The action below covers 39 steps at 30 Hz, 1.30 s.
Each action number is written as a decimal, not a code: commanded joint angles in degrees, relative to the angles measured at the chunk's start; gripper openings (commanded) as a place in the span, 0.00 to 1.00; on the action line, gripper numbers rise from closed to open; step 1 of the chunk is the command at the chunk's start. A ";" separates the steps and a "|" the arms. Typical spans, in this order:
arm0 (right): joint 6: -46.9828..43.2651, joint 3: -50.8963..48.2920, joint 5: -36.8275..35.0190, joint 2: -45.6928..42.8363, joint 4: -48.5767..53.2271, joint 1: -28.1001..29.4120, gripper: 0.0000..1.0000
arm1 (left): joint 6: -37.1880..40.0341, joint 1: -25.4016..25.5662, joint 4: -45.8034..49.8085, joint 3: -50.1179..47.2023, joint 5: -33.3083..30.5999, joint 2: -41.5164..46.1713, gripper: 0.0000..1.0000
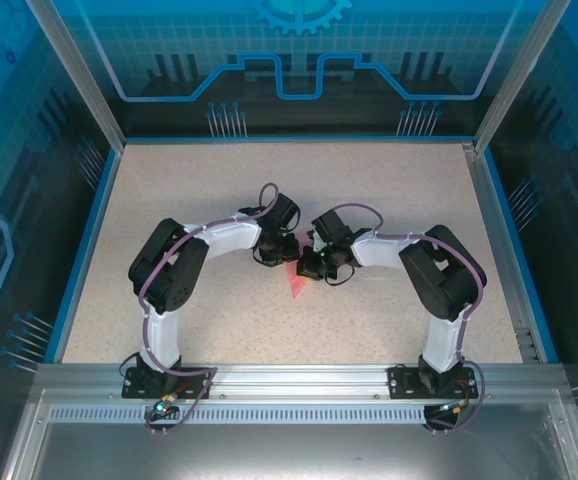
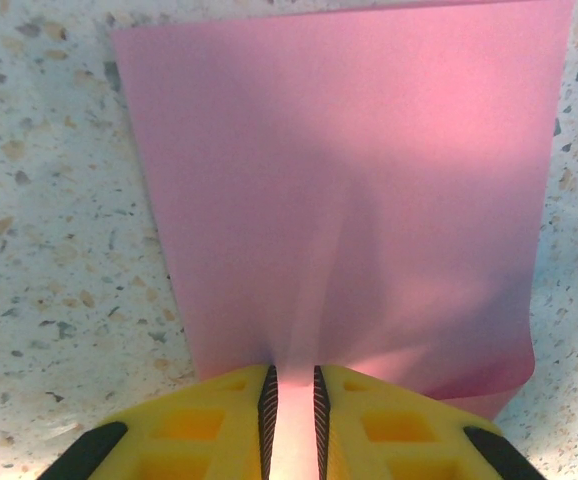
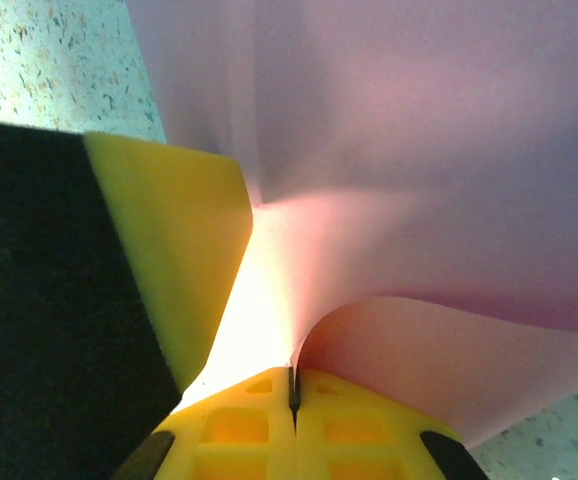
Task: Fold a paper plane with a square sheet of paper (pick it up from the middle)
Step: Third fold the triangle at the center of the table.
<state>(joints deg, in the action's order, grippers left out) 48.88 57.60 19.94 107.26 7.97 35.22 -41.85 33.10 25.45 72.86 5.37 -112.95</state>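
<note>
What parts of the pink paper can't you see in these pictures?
Top view: most of the pink paper hides under the two wrists.
Left wrist view: its near edge disappears between the left fingers.
Right wrist view: the paper runs off the picture's top and right edges.

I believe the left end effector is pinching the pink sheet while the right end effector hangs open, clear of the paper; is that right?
Not quite. The left end effector is part open, not pinching the pink sheet, and the right end effector does not hang open, clear of the paper. The right wrist view shows it shut on the sheet's curled edge.
</note>
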 commanded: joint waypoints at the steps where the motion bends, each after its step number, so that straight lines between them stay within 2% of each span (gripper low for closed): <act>1: -0.28 0.97 0.35 0.78 -3.73 0.74 0.05 | 0.79 0.38 2.32 -0.65 0.40 -0.56 0.21; 12: -0.77 -0.02 -0.93 0.33 -1.19 0.68 0.05 | 1.13 -0.79 1.91 0.70 -2.64 4.69 0.21; 25: -1.51 0.38 -0.70 -0.42 -1.36 0.73 0.05 | 1.12 -2.08 3.00 2.72 -2.51 -1.76 0.12; 39: -2.63 1.15 0.13 0.24 -2.57 0.71 0.05 | 1.13 -1.99 3.20 1.98 -0.54 -3.16 0.09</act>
<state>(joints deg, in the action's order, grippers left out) 47.57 57.60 19.97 107.26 5.91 35.22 -41.60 31.11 26.74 74.89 3.70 -114.28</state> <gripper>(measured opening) 0.048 0.098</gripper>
